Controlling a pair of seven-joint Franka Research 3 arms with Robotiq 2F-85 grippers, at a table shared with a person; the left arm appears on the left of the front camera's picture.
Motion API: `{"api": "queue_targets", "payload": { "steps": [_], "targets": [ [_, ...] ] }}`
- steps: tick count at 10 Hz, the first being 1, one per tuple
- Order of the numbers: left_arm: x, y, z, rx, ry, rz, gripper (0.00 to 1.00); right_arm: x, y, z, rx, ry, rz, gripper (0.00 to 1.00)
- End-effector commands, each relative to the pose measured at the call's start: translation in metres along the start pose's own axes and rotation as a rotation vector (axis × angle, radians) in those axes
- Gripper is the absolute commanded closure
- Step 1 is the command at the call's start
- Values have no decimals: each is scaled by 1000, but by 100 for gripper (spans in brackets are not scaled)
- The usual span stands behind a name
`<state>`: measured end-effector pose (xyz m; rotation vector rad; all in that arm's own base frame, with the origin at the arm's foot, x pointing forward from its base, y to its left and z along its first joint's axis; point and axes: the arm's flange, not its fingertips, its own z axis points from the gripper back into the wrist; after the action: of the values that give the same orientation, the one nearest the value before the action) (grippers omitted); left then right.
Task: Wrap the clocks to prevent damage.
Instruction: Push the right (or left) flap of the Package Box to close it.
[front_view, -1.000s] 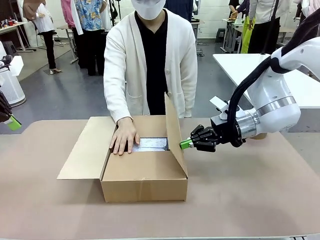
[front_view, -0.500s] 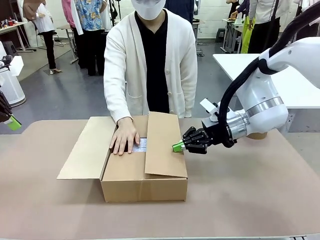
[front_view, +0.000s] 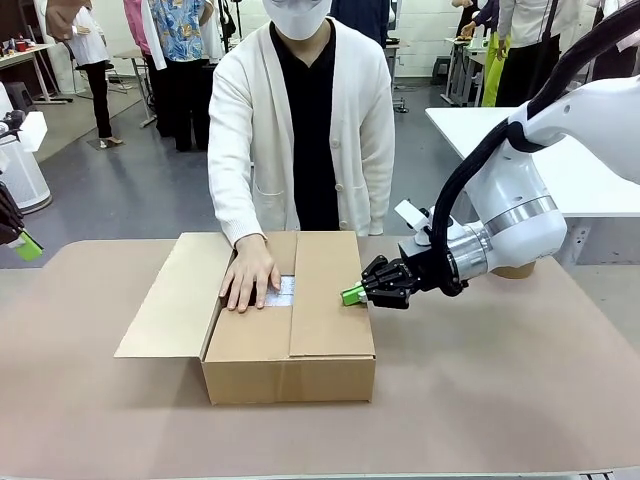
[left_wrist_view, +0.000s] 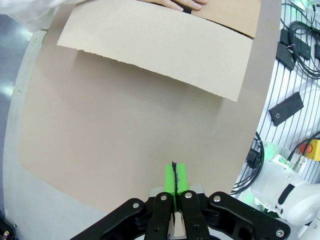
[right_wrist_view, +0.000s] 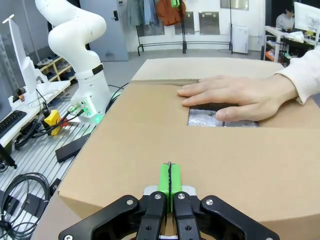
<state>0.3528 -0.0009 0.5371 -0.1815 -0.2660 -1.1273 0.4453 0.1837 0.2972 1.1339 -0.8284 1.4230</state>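
A brown cardboard box (front_view: 290, 352) is seen on the brown-covered bench (front_view: 500, 400), in front of a person in a white cardigan at the far side. The box's right flap (front_view: 325, 292) lies folded flat over the opening, while its left flap (front_view: 170, 297) is spread outward and sticks out about level above the bench. Between the two, a narrow gap is left, and in it a small patch of the clocks (front_view: 283, 290) is visible as whitish, shiny bubble wrap inside the box. No clock face can be made out. The person's hand (front_view: 248, 275) is laid flat, fingers spread, across the left of the gap, its fingertips resting on the near flap.

The right robot hand (front_view: 352, 295) is held low at the outer edge of the right flap, its arm reaching in from the right. Its green pads are pressed together with nothing between them, and they are pointed across the top of the box toward the person's hand. Whether the tips rest on the cardboard or hang just above it cannot be told.

The left robot hand (left_wrist_view: 174, 182) is held well apart from the box, above bare bench near the left edge. Its pads are likewise pressed together and nothing is pinched. In the left wrist view the outspread left flap is seen beyond it.
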Motion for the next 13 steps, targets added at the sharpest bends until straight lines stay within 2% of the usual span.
{"api": "queue_targets", "payload": {
  "steps": [1, 8, 9, 13],
  "targets": [
    [-1, 2, -1, 6, -13, -10, 100, -19, -9, -12, -25, 71, -33, 99],
    [-1, 2, -1, 6, -13, -10, 100, -20, -6, -13, -6, 145, -28, 99],
    [-1, 2, -1, 6, -13, -10, 100, 0, -1, -1, -1, 11, -21, 99],
    [-1, 2, -1, 6, -13, -10, 100, 0, -1, -1, -1, 11, -21, 99]
  ]
}}
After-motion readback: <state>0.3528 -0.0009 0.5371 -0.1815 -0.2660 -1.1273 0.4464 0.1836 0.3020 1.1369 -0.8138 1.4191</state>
